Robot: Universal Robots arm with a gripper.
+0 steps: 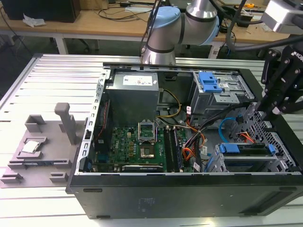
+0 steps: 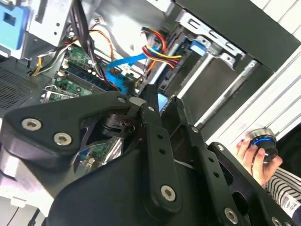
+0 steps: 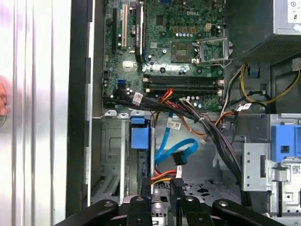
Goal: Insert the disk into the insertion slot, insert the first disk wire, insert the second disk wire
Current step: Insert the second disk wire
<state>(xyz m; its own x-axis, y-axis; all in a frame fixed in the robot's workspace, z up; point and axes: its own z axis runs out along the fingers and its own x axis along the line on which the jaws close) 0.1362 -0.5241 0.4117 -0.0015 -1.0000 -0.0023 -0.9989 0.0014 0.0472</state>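
Note:
In the exterior view the disk (image 1: 248,147), in its blue frame, lies seated in the insertion slot (image 1: 284,163) at the case's near right corner. The first disk wire (image 1: 245,137), orange-red, runs to the disk's top edge. Just left of it the second disk wire (image 1: 226,124), bright blue, curves in a loop. My gripper (image 1: 274,112) hangs above the case's right wall, over the cage. In the first wrist view the gripper (image 3: 161,188) is open by a narrow gap and holds nothing. Beyond it are the blue cable (image 3: 181,149), the red-orange strands (image 3: 162,175) and the disk's frame (image 3: 139,137).
The open case holds a motherboard (image 1: 142,142), a power supply (image 1: 132,94) and a grey box with a blue latch (image 1: 210,82). A grey fixture (image 1: 42,146) lies on the table at the exterior view's left. A person's hand (image 2: 256,157) holds a round knob beside the case.

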